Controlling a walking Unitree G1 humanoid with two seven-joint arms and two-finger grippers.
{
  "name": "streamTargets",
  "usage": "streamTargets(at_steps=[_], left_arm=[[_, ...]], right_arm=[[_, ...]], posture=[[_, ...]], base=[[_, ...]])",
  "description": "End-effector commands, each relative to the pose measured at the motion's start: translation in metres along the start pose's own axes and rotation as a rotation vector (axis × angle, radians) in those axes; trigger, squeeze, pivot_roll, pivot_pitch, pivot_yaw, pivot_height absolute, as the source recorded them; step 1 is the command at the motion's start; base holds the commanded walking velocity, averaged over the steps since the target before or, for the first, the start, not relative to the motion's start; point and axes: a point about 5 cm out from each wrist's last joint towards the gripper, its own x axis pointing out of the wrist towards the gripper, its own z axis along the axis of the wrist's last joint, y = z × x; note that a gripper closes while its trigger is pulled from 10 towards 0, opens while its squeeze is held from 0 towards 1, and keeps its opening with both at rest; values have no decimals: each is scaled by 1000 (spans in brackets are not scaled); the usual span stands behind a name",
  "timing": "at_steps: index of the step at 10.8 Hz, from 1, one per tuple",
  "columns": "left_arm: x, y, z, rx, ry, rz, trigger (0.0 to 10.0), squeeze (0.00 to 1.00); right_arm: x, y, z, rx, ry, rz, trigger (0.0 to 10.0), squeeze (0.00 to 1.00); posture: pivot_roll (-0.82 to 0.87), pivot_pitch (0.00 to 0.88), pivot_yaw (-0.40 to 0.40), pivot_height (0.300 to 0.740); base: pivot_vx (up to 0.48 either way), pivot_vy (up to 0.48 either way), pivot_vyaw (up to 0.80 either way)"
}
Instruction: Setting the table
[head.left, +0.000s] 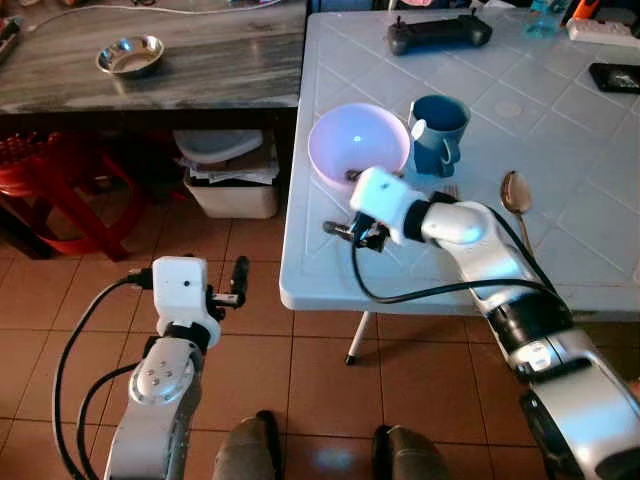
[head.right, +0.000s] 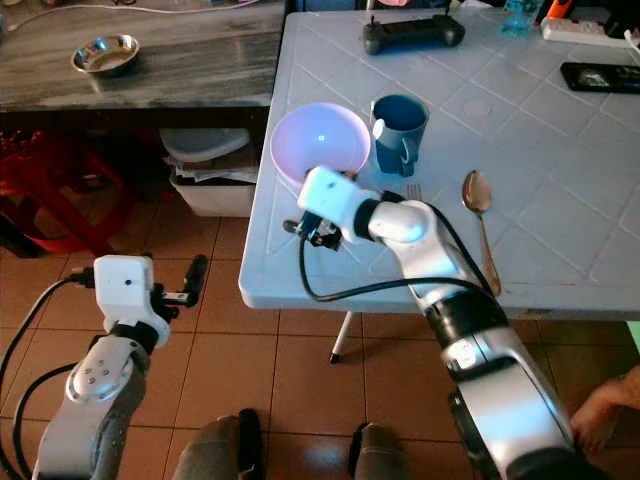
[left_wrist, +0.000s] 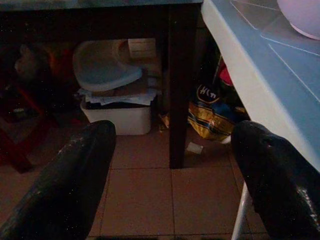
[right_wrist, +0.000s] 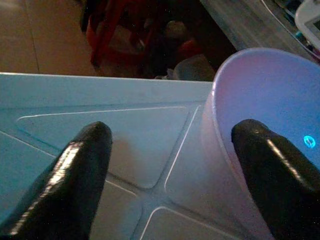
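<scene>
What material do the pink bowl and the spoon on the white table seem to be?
The round pale pink bowl looks like matte plastic: soft, even sheen, thin rim. The long spoon looks like polished metal, since its bowl reflects light sharply.

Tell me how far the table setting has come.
Already on the pale blue plastic table: a lilac plastic bowl, a dark blue mug beside it, and a metal spoon to their right. In hand: nothing. The right pincer hovers open beside the bowl, near the table's edge; the left pincer hangs open over the floor. Left: a small steel bowl sits on the grey side table, perhaps to fetch.
</scene>
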Motion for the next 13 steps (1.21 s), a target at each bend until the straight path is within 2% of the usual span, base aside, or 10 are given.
streamTargets(at_steps=[1, 2, 3, 4, 5, 7, 8, 13], left_arm=[[-1, 2, -5, 9, 31, 7, 10000, 0], [-1, 2, -5, 9, 31, 7, 10000, 0], [0, 2, -5, 9, 31, 9, 10000, 0], [-1, 3, -6, 7, 36, 10, 10000, 0], [-2, 2, -7, 5, 42, 8, 10000, 0], [-2, 2, -9, 5, 51, 5, 10000, 0], [-2, 2, -9, 6, 53, 5, 10000, 0], [0, 5, -13, 18, 75, 29, 10000, 0]], right_arm=[[4, -3, 6, -51, -2, 12, 784, 0], [5, -6, 6, -68, 4, 4, 980, 0], [6, -11, 5, -92, 22, -10, 1608, 0], [5, -18, 1, -117, 70, -20, 1843, 0], [2, -27, -7, -128, 145, -40, 1412, 0], [-4, -39, -13, -117, 192, -63, 549, 0], [-4, -40, -15, -115, 200, -60, 0, 0], [-8, -43, -22, -146, 212, -77, 0, 0]], posture=[[-15, 171, 46, 740], [-13, 166, 45, 740], [-12, 161, 42, 740], [-10, 162, 41, 740], [-8, 162, 40, 740], [-6, 159, 38, 740], [-6, 157, 39, 740], [-8, 139, 40, 740]], base=[[0, 0, 0], [0, 0, 0], [0, 0, 0], [0, 0, 0], [0, 0, 0], [0, 0, 0], [0, 0, 0], [0, 0, 0]])
